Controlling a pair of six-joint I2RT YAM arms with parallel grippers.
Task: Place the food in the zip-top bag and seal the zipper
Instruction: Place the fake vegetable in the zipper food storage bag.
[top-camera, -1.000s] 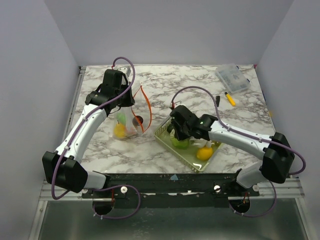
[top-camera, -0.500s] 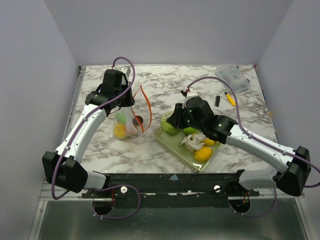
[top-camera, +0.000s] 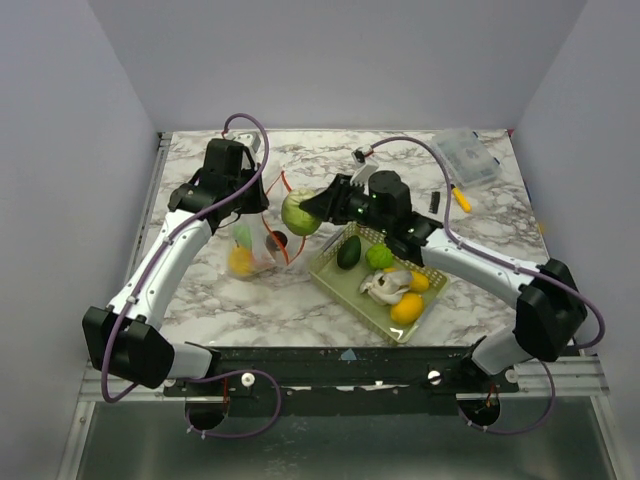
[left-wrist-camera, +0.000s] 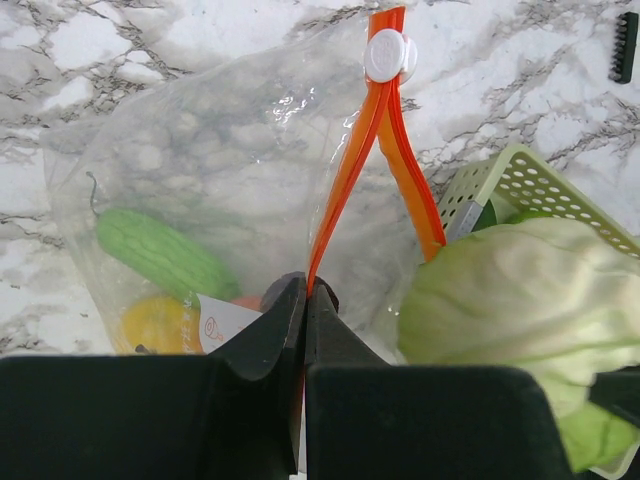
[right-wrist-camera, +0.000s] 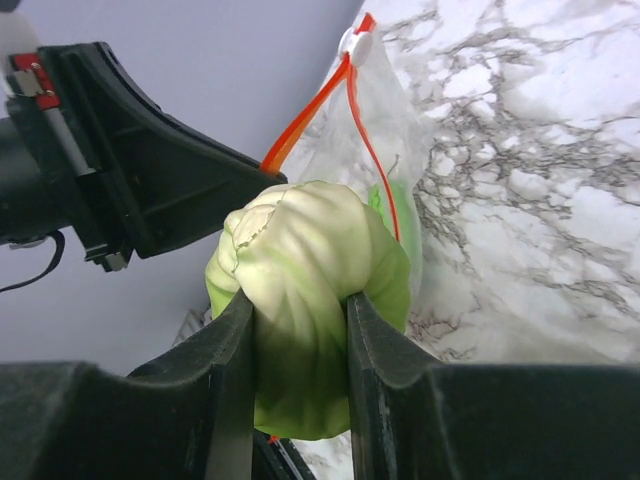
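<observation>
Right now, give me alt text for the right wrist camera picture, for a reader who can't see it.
The right gripper clamps a pale green toy cabbage front and centre. Behind it, the left gripper pinches the orange-red zipper of the clear zip-top bag, above a marble table.

Arms: 2 – left arm (top-camera: 165, 260), right arm (top-camera: 480, 265). Zip-top bag (top-camera: 262, 240): 1, w/ 1 zipper (left-wrist-camera: 347, 180), 1 white slider (left-wrist-camera: 385, 54). In bag, 2 sure: 1 green gourd (left-wrist-camera: 165, 255), 1 yellow pc (left-wrist-camera: 160, 322). Cabbage (top-camera: 300, 213): 1. Mesh basket (top-camera: 345, 290): 1, w/ 5 pcs: 1 avocado (top-camera: 348, 252), 1 green fruit (top-camera: 379, 256), 1 white pc (top-camera: 385, 284), 2 yellow – big yellow fruit (top-camera: 407, 307), small yellow fruit (top-camera: 420, 282). Clear lidded box (top-camera: 465, 155): 1. Yellow marker (top-camera: 460, 197): 1.
</observation>
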